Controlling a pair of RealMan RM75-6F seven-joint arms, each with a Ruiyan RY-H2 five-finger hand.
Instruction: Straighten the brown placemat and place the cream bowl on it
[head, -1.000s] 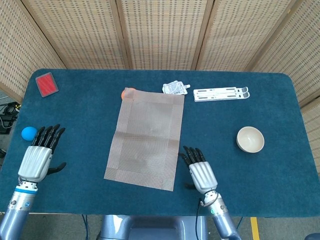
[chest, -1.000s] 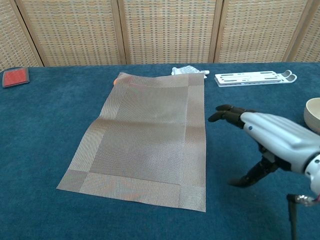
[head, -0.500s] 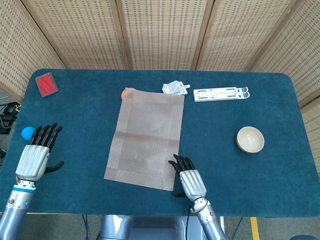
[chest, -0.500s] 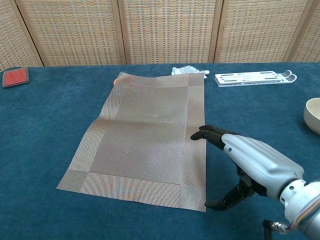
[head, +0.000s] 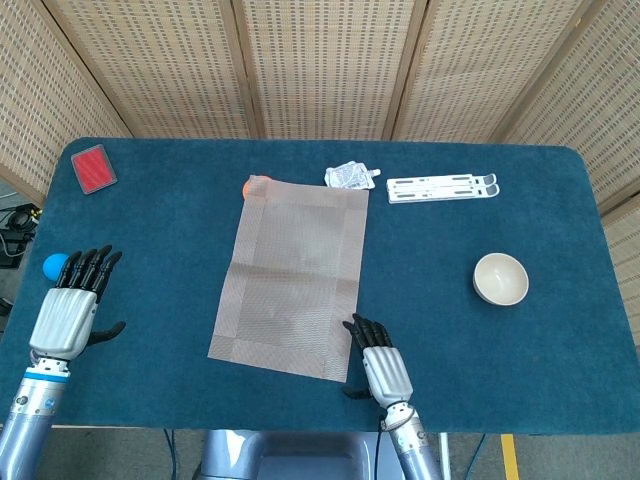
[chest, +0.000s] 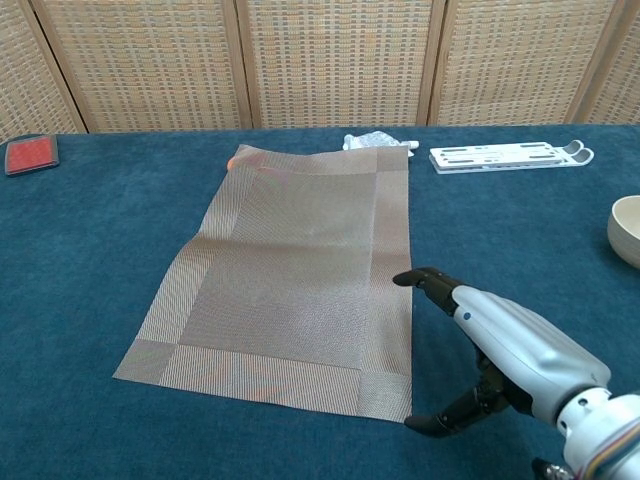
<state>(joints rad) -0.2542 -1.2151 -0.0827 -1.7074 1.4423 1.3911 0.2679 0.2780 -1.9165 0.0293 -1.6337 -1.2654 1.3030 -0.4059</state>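
The brown woven placemat (head: 295, 275) (chest: 290, 265) lies slightly askew in the middle of the blue table, its long side running away from me. The cream bowl (head: 500, 277) (chest: 627, 229) stands upright on the right, away from the mat. My right hand (head: 380, 366) (chest: 505, 345) hovers at the mat's near right corner, fingers stretched out flat and thumb spread beneath, holding nothing. My left hand (head: 70, 305) hovers open near the table's left edge, seen only in the head view.
A blue ball (head: 55, 265) lies just beyond my left hand. A red card (head: 94, 168) sits at the far left corner. An orange ball (head: 253, 184), a crumpled packet (head: 350, 176) and a white rack (head: 443, 187) lie past the mat's far edge.
My right hand has moved left and toward the near edge, from right of the mat to its near right corner. The left hand shifted slightly left.
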